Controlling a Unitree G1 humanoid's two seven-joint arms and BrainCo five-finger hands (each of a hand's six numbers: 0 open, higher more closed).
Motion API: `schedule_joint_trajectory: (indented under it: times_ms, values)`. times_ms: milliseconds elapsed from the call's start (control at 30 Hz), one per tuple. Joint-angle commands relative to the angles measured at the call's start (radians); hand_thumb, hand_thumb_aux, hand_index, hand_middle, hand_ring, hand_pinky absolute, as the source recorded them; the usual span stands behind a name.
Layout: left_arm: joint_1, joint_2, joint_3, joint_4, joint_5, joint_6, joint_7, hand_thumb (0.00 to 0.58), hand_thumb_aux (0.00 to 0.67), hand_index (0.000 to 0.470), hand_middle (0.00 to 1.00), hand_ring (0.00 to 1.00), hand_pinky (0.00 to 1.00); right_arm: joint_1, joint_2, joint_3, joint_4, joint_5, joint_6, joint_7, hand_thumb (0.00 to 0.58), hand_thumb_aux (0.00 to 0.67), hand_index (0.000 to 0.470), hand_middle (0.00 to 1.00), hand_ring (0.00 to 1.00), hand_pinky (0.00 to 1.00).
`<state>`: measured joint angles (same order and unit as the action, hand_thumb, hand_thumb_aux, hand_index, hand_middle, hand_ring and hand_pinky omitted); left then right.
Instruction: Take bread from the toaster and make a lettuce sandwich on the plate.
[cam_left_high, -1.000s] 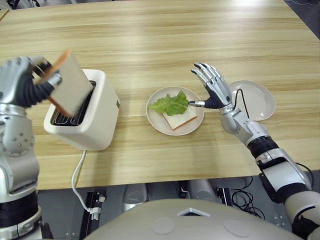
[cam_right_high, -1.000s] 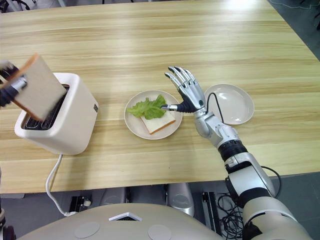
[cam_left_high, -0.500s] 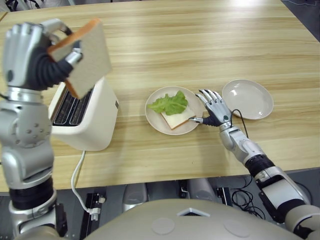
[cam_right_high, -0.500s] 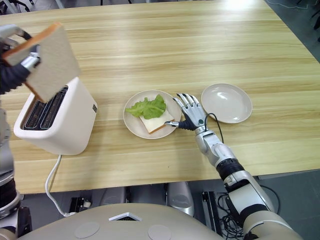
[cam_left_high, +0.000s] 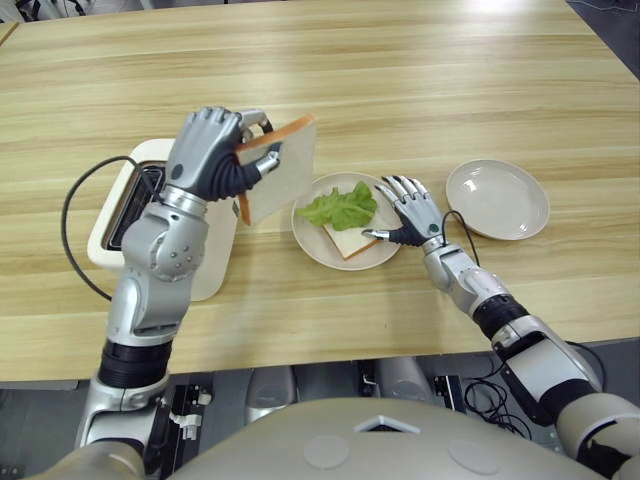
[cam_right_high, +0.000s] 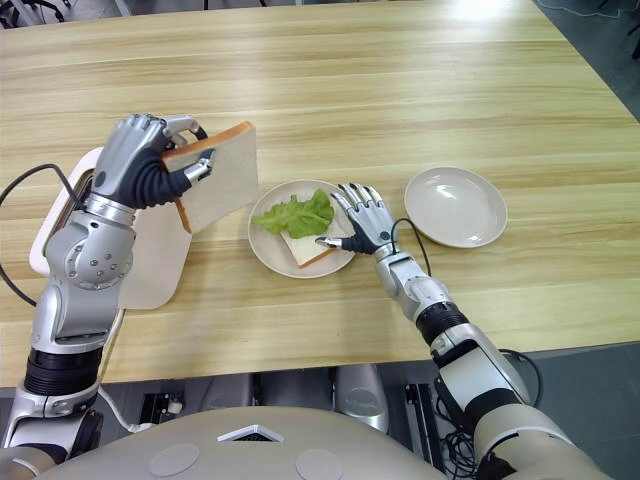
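One slice of bread (cam_left_high: 278, 172) is held upright in the left hand (cam_left_high: 208, 152), whose fingers are curled round its upper edge. The slice hangs in the air at centre-left of the frame, between the toaster (cam_left_high: 217, 262) and the plate (cam_left_high: 315, 246), just beside the plate's left rim and not yet over it.

The step in hand is judged to be the closing of the sandwich with this top slice. For the next move, the slice would have to be brought over the plate, turned flat and lowered onto the lettuce (cam_left_high: 340, 207), squared with the lower slice (cam_left_high: 358, 238) beneath. Room would also be needed on the right side.

On the plate, at the centre of the frame, the lower slice lies flat. The lettuce leaf is spread over its upper left part and overhangs toward the rim.

The right hand (cam_left_high: 408, 208) is laid at the plate's right rim with its fingers spread, and nothing is grasped.

A second plate (cam_left_high: 500, 200), right of centre, is bare.

Whether bread is left in the toaster's slots cannot be told, since they are largely covered by the left arm.
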<state>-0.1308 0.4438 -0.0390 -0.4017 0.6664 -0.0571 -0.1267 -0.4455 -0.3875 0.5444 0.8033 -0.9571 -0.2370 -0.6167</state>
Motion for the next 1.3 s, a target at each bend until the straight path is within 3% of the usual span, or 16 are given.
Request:
schedule_joint_trajectory:
  times_ms: [33,67,100,667,733,767,800,933,1167,1300]
  values:
    - [0.015,-0.011,-0.025,0.022,0.017,0.0,0.01,0.58,0.67,0.46,1.0,1.0,1.0,-0.013,0.001,0.015,0.03,0.005,-0.005,-0.006,0.374,0.271,0.186,0.0,0.0,0.0]
    - [0.017,-0.013,-0.027,0.025,0.019,-0.002,0.012,0.58,0.67,0.46,1.0,1.0,1.0,-0.015,0.002,0.016,0.036,0.006,-0.007,-0.005,0.374,0.271,0.186,0.0,0.0,0.0]
    - [0.017,-0.016,-0.029,0.026,0.02,-0.002,0.012,0.58,0.67,0.46,1.0,1.0,1.0,-0.02,0.005,0.018,0.048,0.007,-0.009,-0.005,0.425,0.323,0.222,0.0,0.0,0.0]
    - [-0.001,-0.027,-0.058,0.081,0.034,-0.008,0.023,0.58,0.67,0.46,1.0,1.0,1.0,-0.082,0.04,0.065,0.102,0.014,-0.033,-0.008,0.413,0.31,0.213,0.0,0.0,0.0]
    - [-0.001,-0.027,-0.057,0.084,0.034,-0.008,0.025,0.58,0.67,0.46,1.0,1.0,1.0,-0.079,0.035,0.061,0.096,0.023,-0.04,-0.003,0.371,0.268,0.184,0.0,0.0,0.0]
    - [-0.002,-0.028,-0.057,0.086,0.034,-0.008,0.025,0.58,0.67,0.46,1.0,1.0,1.0,-0.076,0.032,0.057,0.089,0.032,-0.045,0.005,0.316,0.218,0.15,0.0,0.0,0.0]
    - [-0.003,-0.028,-0.058,0.088,0.034,-0.008,0.026,0.58,0.67,0.46,1.0,1.0,1.0,-0.071,0.028,0.05,0.08,0.046,-0.055,0.017,0.104,0.063,0.043,0.0,0.0,0.0]
    - [-0.005,-0.029,-0.06,0.096,0.034,-0.008,0.028,0.58,0.67,0.46,1.0,1.0,1.0,-0.06,0.018,0.039,0.046,0.078,-0.071,0.05,0.0,0.0,0.0,0.0,0.0,0.0]
    - [-0.015,-0.031,-0.069,0.114,0.035,-0.012,0.033,0.58,0.67,0.46,1.0,1.0,1.0,-0.078,0.035,0.04,0.085,0.098,-0.083,0.064,0.023,0.013,0.009,0.0,0.0,0.0]
    - [-0.017,-0.028,-0.073,0.124,0.033,-0.014,0.039,0.58,0.67,0.46,1.0,1.0,1.0,-0.104,0.053,0.05,0.137,0.099,-0.087,0.057,0.092,0.055,0.038,0.0,0.0,0.0]
